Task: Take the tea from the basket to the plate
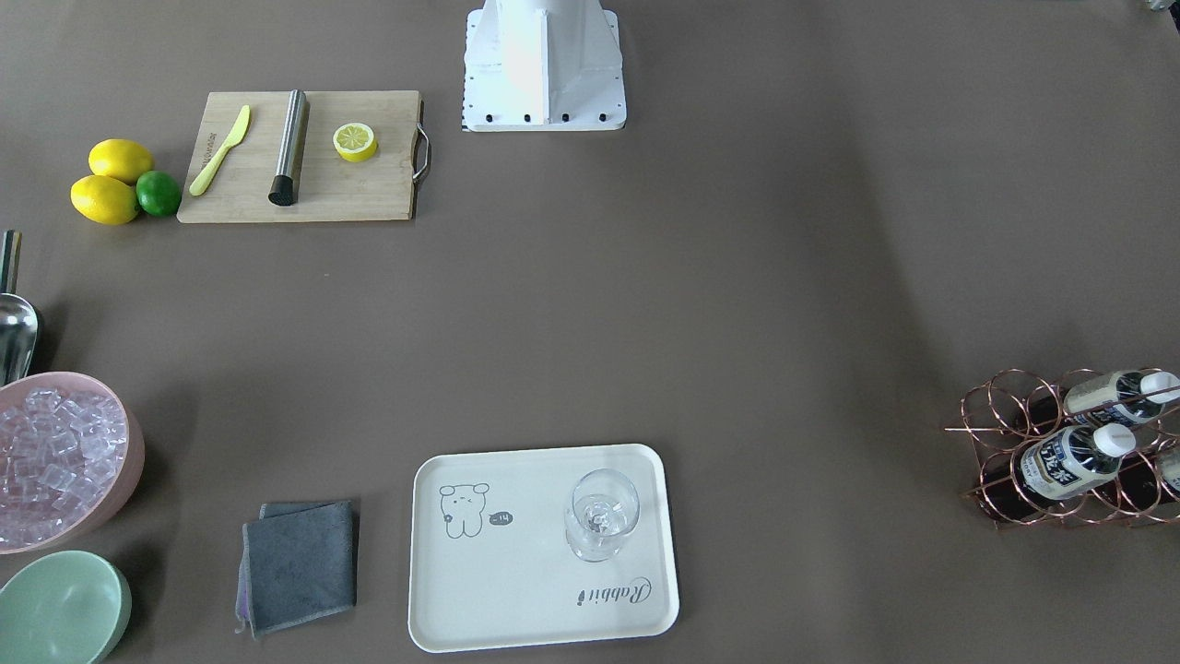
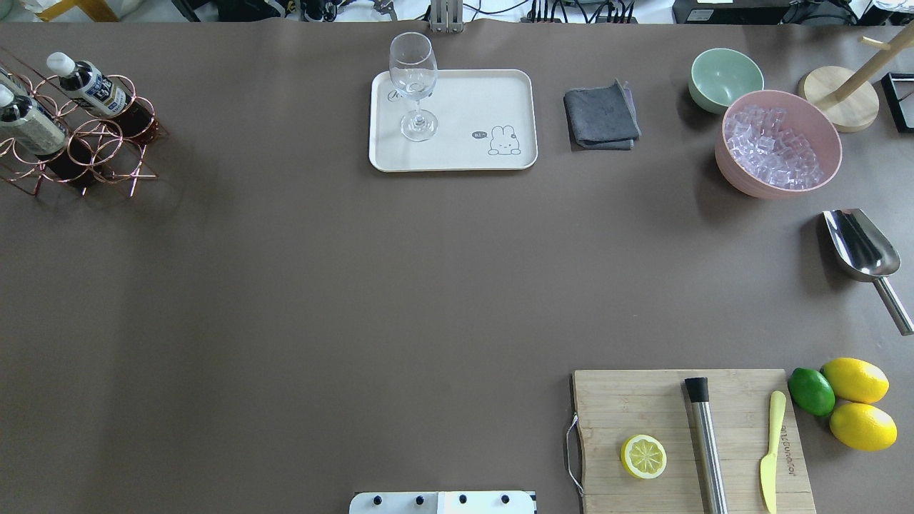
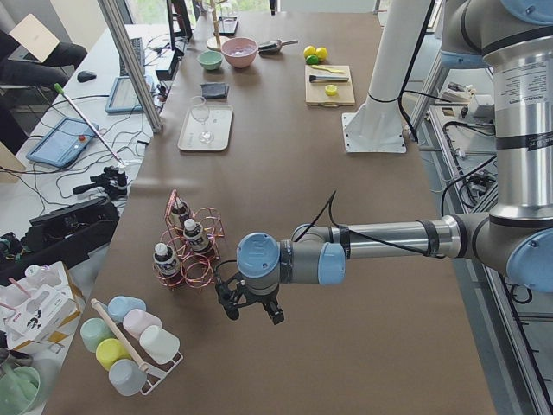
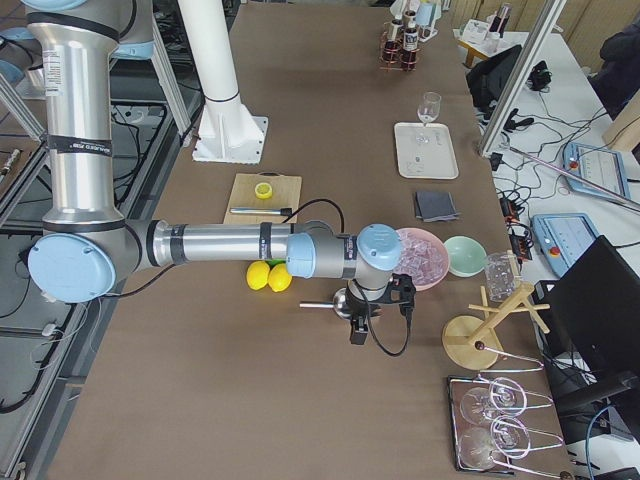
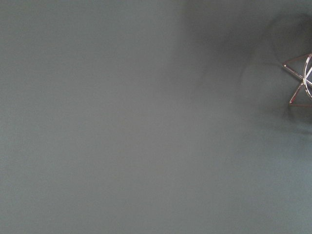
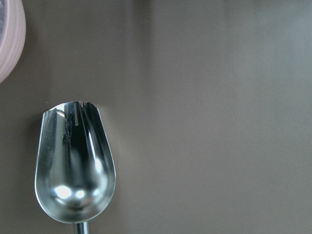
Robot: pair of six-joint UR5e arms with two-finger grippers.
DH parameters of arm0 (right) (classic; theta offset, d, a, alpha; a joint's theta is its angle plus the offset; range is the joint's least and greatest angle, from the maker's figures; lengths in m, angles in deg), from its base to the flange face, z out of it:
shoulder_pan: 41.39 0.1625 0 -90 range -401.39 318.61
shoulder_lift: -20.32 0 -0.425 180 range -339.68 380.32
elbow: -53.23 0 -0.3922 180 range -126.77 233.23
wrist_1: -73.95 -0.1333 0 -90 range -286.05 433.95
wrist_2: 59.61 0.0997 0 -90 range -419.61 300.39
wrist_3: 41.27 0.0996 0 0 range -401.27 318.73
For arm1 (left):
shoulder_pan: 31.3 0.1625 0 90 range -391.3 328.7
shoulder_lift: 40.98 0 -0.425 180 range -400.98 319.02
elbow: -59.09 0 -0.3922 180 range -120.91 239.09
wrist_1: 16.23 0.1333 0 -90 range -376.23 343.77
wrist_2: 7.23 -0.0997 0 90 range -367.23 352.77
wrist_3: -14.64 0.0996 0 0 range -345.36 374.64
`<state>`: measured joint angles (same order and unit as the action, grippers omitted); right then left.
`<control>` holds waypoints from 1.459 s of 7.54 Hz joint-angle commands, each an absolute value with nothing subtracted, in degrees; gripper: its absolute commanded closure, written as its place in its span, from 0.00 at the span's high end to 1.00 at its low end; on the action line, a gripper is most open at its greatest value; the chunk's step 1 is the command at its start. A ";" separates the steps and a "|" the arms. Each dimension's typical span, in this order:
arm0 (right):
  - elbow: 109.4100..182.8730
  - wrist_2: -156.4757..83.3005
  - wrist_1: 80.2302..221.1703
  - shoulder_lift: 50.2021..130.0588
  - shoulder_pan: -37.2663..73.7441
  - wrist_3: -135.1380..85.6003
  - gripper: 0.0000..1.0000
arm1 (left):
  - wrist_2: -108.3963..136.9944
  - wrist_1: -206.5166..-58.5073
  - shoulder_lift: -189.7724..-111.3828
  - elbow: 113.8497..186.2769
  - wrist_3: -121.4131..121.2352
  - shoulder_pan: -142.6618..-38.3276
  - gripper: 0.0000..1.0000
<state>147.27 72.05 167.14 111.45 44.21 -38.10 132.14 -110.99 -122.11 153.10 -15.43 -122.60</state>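
Well apart from the cream-white rectangular plate [image 1: 516,590], the tea [image 1: 1074,461], a small clear plastic bottle of reddish-brown liquid with a white screw cap and a black-and-white label, stood upright in a ring-shaped cell of the copper-coloured wire basket [image 1: 977,428]. Two look-alike bottles stood in other cells of the basket. On the plate, beside its small animal drawing, a clear stemmed wine glass [image 1: 601,515] stood upright.

The left gripper [image 3: 251,307] hung above the brown table [image 1: 737,277] just beside the basket, touching nothing. It showed only in the side view, with its jaws apart. The right gripper [image 4: 360,325] hung at the other end of the table, above a shiny metal scoop [image 6: 75,165] that lay near the pink round bowl [image 2: 730,175] of ice cubes. Its jaws were apart too.
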 commanded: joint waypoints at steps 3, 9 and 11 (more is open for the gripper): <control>148.24 71.96 167.12 111.29 44.21 -38.02 1.00 | 131.98 -110.37 -125.07 155.86 -40.41 -124.29 0.99; 148.07 71.96 167.12 110.85 44.04 -37.93 1.00 | 130.58 -88.65 -143.19 156.48 -58.79 -123.67 0.99; 147.89 71.96 167.12 110.76 44.04 -38.02 1.00 | 130.58 -88.74 -146.35 155.52 -66.01 -122.71 0.99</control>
<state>148.03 71.97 167.12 110.88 44.06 -37.97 130.62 -89.04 -143.32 156.34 -59.70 -123.57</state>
